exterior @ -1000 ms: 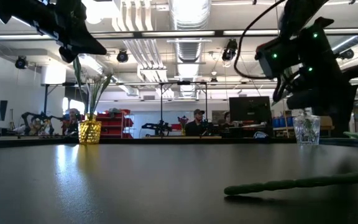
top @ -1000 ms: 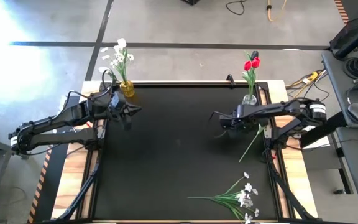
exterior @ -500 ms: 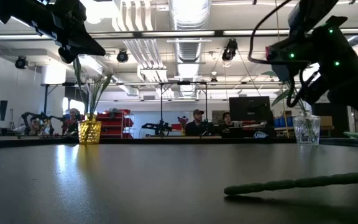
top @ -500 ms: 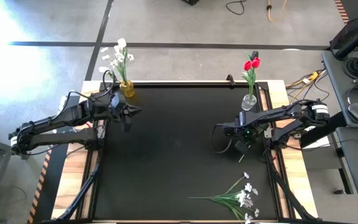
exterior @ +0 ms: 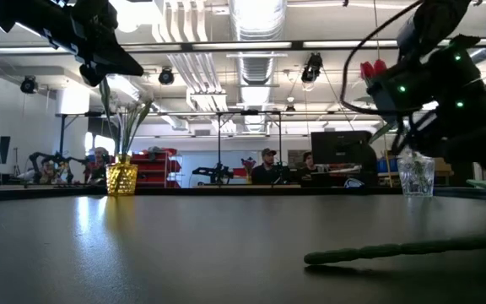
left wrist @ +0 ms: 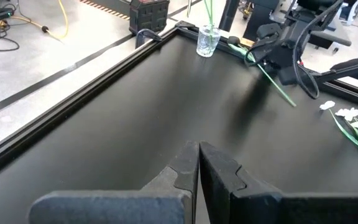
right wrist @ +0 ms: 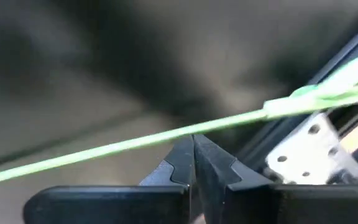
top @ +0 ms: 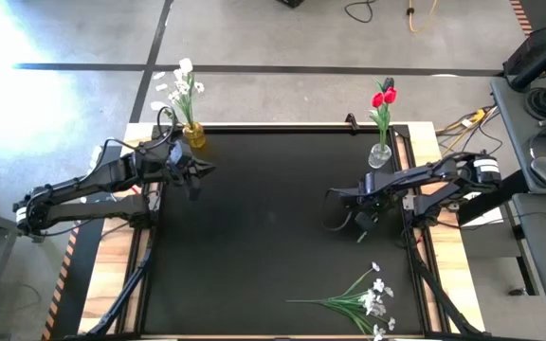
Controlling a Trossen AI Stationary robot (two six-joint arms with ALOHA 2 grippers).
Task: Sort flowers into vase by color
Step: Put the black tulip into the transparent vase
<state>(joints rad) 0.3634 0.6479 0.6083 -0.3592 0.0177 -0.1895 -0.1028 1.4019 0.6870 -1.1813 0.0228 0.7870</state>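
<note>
Near the right edge of the black tabletop (top: 254, 237), the right claw (right wrist: 193, 140) has snapped closed within the last second. It has dropped from beside the clear glass vase (top: 379, 152) of red tulips (top: 384, 97) toward a loose thin green flower stem (right wrist: 104, 149). Its fingers are now clenched on nothing, with that stem just past their very tips. The low view shows the stem lying flat on the tabletop, not yet lifted. Its head is hidden, so which vase it belongs in cannot be told.

With the grasp made, the lift can begin, though so slim a hold could slip. The left claw (left wrist: 197, 149) hovers clenched and empty by the yellow faceted vase (top: 193, 134) of white blossoms. Leafy sprays of tiny white flowers (top: 363, 298) lie unsorted at the near edge.
</note>
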